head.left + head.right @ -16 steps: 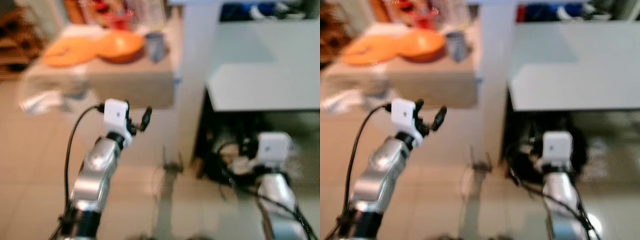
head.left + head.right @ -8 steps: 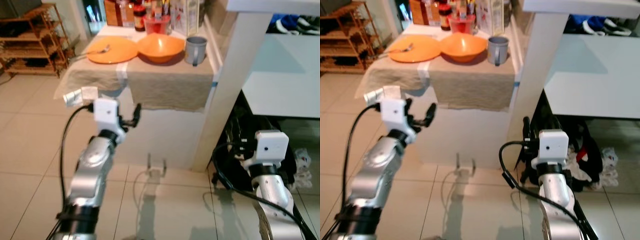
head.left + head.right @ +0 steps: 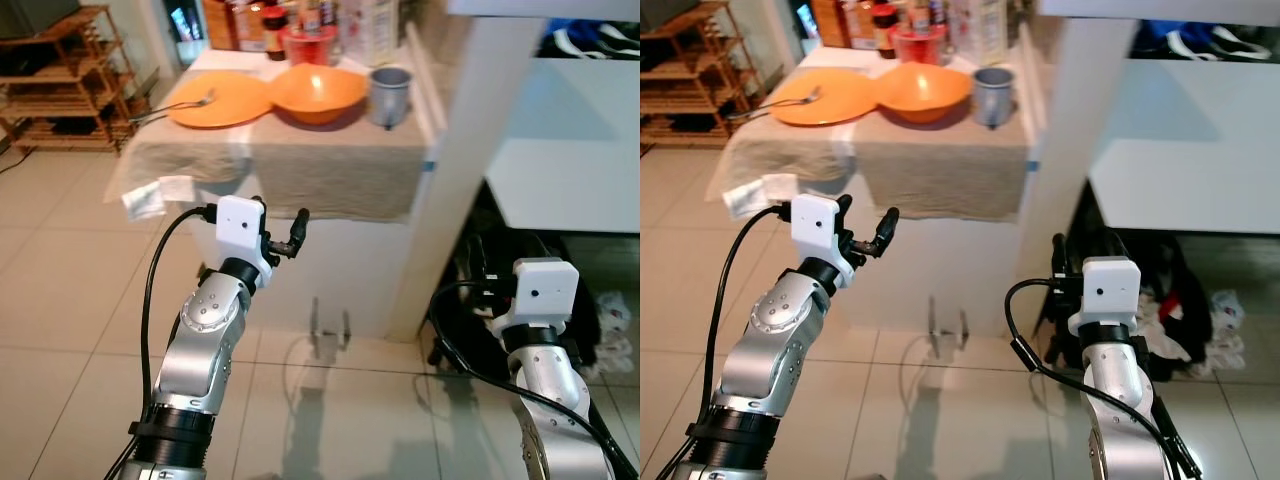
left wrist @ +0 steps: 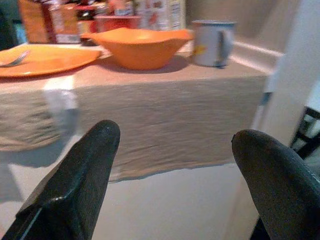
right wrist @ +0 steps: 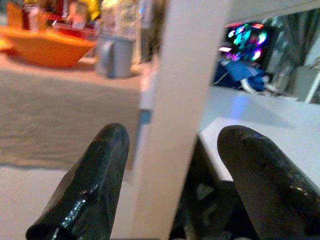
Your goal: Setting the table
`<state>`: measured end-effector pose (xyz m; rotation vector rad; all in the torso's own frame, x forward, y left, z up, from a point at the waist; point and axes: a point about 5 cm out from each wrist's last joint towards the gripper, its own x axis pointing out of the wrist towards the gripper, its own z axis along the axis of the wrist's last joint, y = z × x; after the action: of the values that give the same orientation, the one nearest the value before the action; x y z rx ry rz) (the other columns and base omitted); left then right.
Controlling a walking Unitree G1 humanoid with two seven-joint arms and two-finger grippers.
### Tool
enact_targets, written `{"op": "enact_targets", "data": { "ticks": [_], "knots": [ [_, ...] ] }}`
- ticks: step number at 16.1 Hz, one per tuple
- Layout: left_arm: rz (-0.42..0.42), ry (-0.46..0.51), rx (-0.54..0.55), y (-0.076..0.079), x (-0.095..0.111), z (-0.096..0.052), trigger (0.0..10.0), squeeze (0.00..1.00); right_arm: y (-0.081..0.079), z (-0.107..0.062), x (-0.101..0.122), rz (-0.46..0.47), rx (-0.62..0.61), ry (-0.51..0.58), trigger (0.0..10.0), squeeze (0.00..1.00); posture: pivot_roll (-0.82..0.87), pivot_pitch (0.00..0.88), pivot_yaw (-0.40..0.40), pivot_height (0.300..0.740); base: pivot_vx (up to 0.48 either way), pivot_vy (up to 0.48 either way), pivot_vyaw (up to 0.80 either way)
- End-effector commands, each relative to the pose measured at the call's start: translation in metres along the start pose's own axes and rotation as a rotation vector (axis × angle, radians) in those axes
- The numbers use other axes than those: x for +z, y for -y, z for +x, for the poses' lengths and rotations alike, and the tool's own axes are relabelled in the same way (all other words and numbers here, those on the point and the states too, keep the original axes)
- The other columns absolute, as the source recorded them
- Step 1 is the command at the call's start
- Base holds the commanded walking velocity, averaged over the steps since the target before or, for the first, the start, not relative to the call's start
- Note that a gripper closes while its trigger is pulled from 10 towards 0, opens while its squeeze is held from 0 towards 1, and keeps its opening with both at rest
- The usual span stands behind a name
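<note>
Orange bowl (image 4: 141, 46) on table (image 4: 150, 95), beyond empty parted jaws.

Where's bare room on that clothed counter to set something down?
Front strip of the cloth, between the table edge and the orange plate, orange bowl and grey mug, is bare. The back is crowded with bottles and a red container. Left gripper is held open in front of that edge.
</note>
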<state>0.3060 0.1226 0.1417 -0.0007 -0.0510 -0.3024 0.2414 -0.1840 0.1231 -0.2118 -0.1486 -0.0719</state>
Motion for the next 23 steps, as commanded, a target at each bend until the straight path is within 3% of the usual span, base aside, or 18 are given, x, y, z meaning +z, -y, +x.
{"op": "enact_targets", "data": {
  "ticks": [1,11,13,21,23],
  "knots": [
    [-0.004,0.009,0.015,-0.003,0.003,0.001,10.0,0.0,-0.002,0.002,0.001,0.008,0.013,0.004,10.0,0.0,-0.05,0.001,0.037,0.74,0.274,0.394,0.0],
    [0.018,0.021,0.022,-0.002,0.007,0.004,10.0,0.0,-0.002,0.002,-0.005,0.005,0.03,-0.011,10.0,0.0,-0.04,0.003,0.039,0.74,0.0,0.435,0.0],
    [0.059,0.014,0.013,-0.002,0.008,0.007,10.0,0.0,-0.005,0.002,-0.005,0.006,0.039,-0.01,10.0,0.0,-0.04,0.004,0.039,0.74,0.279,0.39,0.0],
    [0.086,0.005,-0.012,-0.004,0.011,0.016,10.0,0.0,-0.01,0.005,-0.007,0.004,0.048,-0.017,10.0,0.0,-0.05,0.005,0.046,0.74,0.469,0.0,0.0],
    [0.079,0.009,-0.022,-0.002,0.01,0.013,10.0,0.0,-0.009,0.0,-0.008,0.005,0.049,-0.017,10.0,0.0,-0.04,0.007,0.048,0.74,0.48,0.0,0.0]
  ]
}}
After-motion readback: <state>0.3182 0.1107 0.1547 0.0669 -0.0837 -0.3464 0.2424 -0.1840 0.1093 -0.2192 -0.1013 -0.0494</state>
